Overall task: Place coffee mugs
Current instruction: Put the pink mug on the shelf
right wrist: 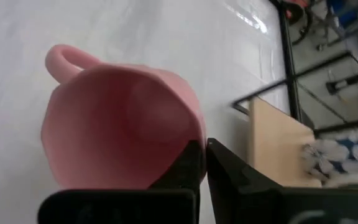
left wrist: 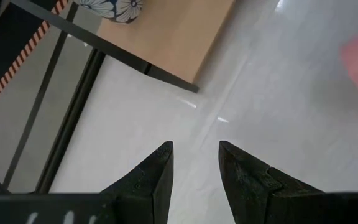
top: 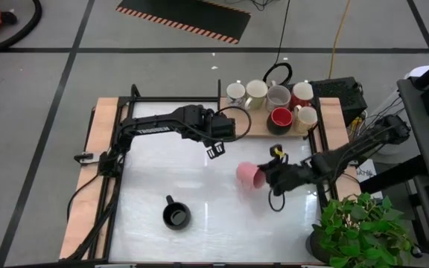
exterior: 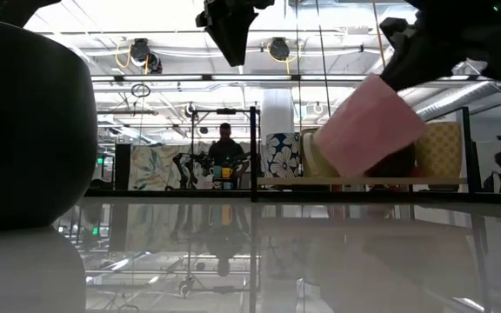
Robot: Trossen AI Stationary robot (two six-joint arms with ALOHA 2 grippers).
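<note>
Right gripper (top: 268, 177) is clamped on the rim of the pink mug (top: 249, 175), one finger inside the mouth and one outside per the right wrist view. The mug is smooth matte ceramic with a faceted-looking rim and a looped handle (right wrist: 67, 57); it hangs tilted, off the surface, over the right-centre of the glossy white tabletop (top: 199, 186). Its inside looks bare from what shows. Left gripper (top: 216, 151) hovers over the table near the wooden shelf (top: 252, 125), fingers (left wrist: 151, 174) apart, nothing between them. Black mug (top: 176, 216) stands upright near the front of the table, mouth up, interior dark so contents can't be read. On the shelf at the back, six mugs are clustered close: one cream (top: 256, 92), a white one (top: 234, 92), a grey one (top: 278, 97), two red (top: 280, 117), plus another cream one (top: 306, 117) at the right. All glazed, round and handled. The red mug nearest the table edge shows a red interior.
</note>
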